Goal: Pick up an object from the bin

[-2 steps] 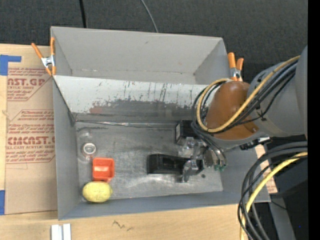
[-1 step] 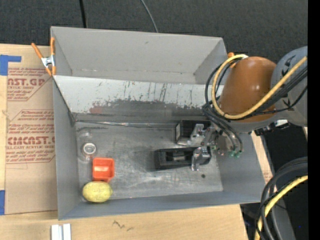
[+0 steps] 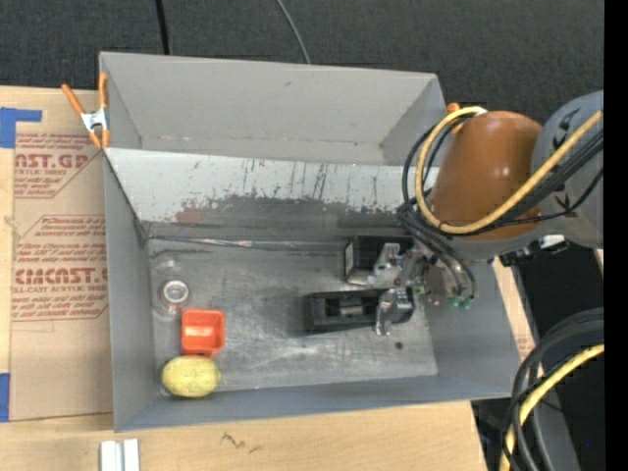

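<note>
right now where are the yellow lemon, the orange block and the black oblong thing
yellow lemon [image 3: 189, 378], camera view, middle of its skin
orange block [image 3: 202, 330], camera view, its top face
black oblong thing [image 3: 326, 312], camera view, its left half

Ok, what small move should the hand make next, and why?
Probably shift slightly toward the view's left, centring over the black oblong object: the hand sits at its right end, while the orange block and yellow lemon-shaped thing lie far off.

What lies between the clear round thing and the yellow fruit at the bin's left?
The orange block, in the camera view; clear round thing above, yellow fruit below.
</note>
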`<state>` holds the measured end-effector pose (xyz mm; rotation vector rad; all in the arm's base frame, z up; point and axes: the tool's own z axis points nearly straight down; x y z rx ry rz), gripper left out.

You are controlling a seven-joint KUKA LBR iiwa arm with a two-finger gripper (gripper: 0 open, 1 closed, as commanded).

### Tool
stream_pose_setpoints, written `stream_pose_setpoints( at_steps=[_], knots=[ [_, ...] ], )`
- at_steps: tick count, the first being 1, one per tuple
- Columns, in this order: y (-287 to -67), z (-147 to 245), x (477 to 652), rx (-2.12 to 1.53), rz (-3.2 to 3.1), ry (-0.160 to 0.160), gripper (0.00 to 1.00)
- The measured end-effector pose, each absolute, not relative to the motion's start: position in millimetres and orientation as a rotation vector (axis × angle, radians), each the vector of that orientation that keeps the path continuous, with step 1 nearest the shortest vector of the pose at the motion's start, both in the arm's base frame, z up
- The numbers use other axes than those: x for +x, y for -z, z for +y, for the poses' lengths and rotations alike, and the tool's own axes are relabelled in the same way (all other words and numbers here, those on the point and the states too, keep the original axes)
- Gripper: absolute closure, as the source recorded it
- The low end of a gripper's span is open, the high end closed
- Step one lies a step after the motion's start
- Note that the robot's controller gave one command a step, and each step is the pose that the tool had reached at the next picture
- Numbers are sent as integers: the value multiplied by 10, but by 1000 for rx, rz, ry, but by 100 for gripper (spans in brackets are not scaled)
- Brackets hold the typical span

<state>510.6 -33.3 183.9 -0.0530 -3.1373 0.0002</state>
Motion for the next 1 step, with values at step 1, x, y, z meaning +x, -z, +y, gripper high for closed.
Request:
stream_pose_setpoints(
  at_steps=[1],
  knots=[
    [-2284, -492, 4965, -50, -3130, 1, 100]
  ],
)
